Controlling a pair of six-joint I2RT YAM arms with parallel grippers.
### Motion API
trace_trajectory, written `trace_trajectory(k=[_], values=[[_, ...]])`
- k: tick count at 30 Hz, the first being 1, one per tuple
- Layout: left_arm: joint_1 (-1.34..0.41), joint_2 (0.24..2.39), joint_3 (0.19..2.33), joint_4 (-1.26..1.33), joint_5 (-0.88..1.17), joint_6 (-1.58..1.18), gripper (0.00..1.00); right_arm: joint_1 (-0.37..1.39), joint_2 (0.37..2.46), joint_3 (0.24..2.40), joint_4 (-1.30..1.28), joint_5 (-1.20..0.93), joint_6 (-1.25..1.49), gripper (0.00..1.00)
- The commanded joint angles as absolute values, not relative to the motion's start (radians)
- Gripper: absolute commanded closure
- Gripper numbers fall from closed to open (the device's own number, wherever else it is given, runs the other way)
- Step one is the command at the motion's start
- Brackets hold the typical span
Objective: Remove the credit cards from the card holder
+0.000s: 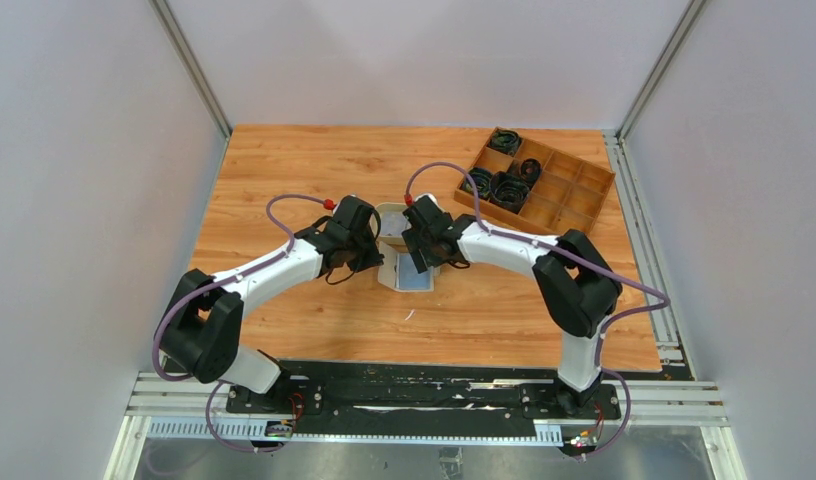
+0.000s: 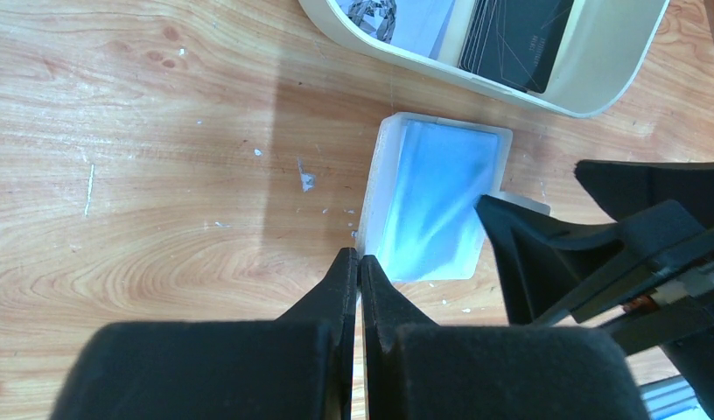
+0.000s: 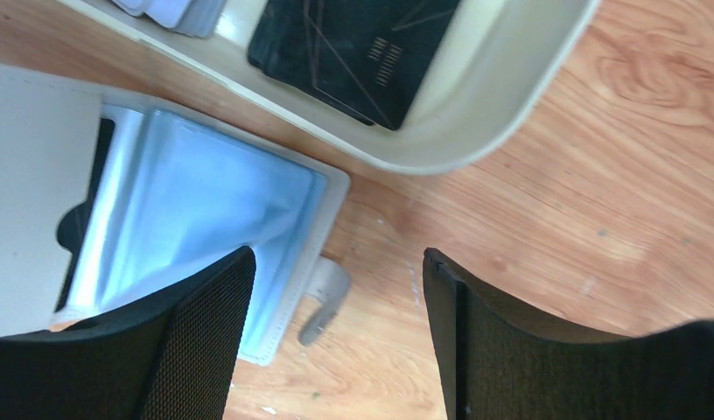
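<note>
Fingers of the left gripper (image 2: 359, 262) are pinched together at a corner of the card holder (image 2: 377, 179); the right gripper (image 3: 336, 306) gapes above the blue credit card (image 3: 196, 210) lying in it, beside the dish (image 3: 476, 131). Thin, stiff, slick plastic, I'd guess: pinch its exposed edge.
</note>
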State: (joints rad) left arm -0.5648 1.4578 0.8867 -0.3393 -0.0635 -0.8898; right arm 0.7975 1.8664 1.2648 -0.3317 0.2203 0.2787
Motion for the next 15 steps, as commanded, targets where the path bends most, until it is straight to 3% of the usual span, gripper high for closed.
trace_trajectory(k=[1, 9, 15], values=[[-0.564, 1.464, 0.908, -0.342, -0.069, -0.887, 1.0, 0.807, 1.796, 1.283, -0.429, 0.319, 0.239, 0.26], [-0.563, 1.457, 0.9, -0.334, -0.067, -0.886, 1.0, 0.79, 1.695, 1.317, -0.487, 0.355, 0.233, 0.25], [-0.564, 1.392, 0.922, -0.278, -0.027, -0.858, 1.0, 0.706, 1.564, 1.174, -0.214, -0.12, 0.278, 0.25]])
